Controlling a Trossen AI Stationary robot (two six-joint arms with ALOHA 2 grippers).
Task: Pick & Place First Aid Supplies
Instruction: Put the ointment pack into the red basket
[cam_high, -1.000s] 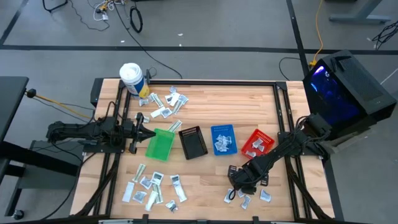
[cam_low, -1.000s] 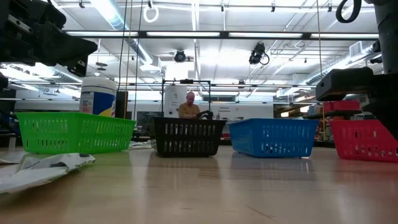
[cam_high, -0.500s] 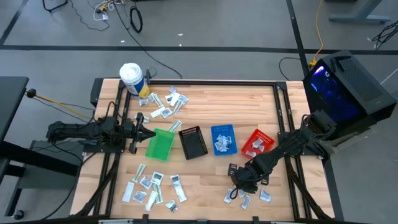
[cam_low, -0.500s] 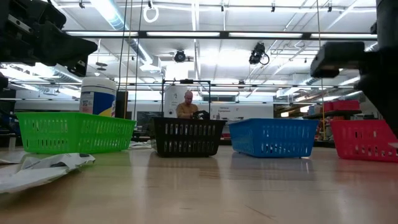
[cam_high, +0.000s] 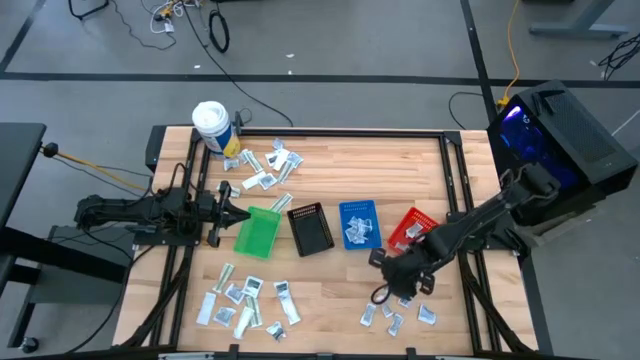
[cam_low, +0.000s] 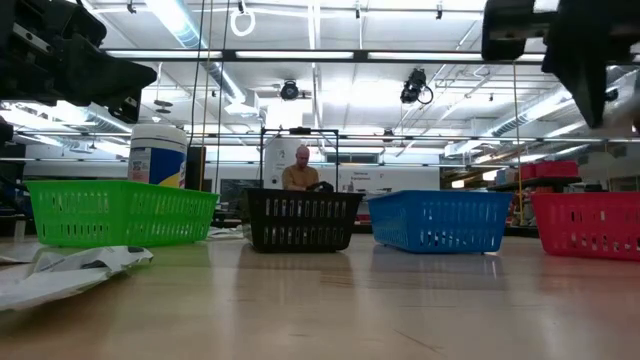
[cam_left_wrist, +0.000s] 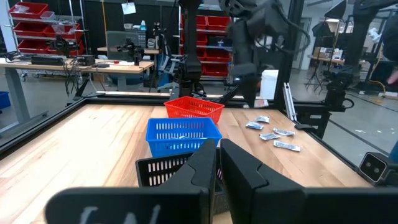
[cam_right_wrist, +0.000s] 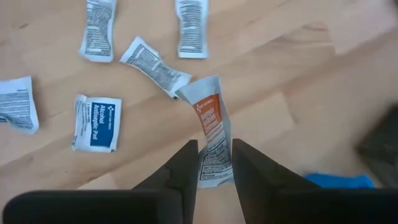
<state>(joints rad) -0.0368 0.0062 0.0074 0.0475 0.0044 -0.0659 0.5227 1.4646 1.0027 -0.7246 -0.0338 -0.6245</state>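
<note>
The right claw (cam_right_wrist: 209, 163) hangs raised above the table (cam_high: 400, 160) near the red bin (cam_high: 417, 226) — pinching an orange-printed sachet (cam_right_wrist: 212, 140). The left claw (cam_high: 238, 212) waits beside the green bin (cam_high: 258, 232), pressed together.

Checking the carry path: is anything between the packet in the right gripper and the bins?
Nothing visible. The right gripper holds an orange-printed packet above the table, just in front of the blue bin and red bin, with open air between.

two dark jointed arms, each ending in a black two-fingered hand.
</note>
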